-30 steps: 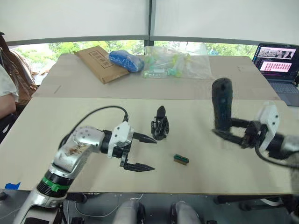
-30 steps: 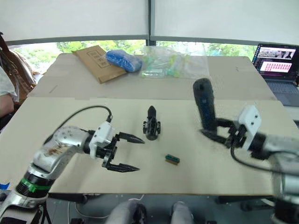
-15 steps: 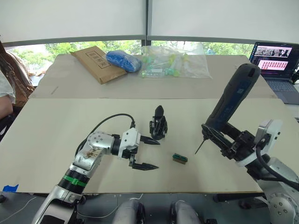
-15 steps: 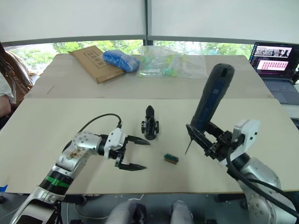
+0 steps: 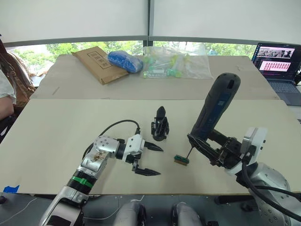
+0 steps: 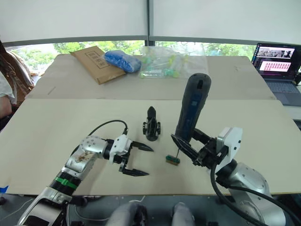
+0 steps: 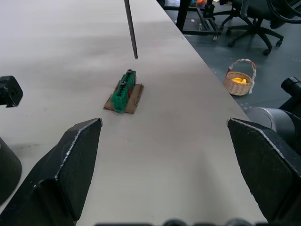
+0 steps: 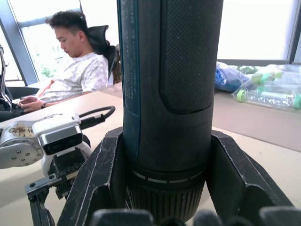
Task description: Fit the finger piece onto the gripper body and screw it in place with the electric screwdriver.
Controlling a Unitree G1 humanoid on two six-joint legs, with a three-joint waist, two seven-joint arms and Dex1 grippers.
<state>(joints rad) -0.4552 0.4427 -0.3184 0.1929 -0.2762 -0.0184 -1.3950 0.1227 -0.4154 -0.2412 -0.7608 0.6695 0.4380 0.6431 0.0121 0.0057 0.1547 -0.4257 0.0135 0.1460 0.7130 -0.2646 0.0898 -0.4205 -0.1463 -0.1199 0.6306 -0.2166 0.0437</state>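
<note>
Left wrist view crops electric screwdriver [image 5: 214,111]; right gripper [image 5: 207,149] clamps it, left gripper [image 5: 151,160] spread.

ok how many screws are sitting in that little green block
2 by the left wrist view, both standing in the green block: one at the end nearer the screwdriver bit, one at the end nearer the left gripper. Its far side could hide more.

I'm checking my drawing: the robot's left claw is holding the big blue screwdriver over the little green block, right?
Not quite: the right claw holds the electric screwdriver over the green block. The left claw is open and empty, as the right eye view shows.
</note>
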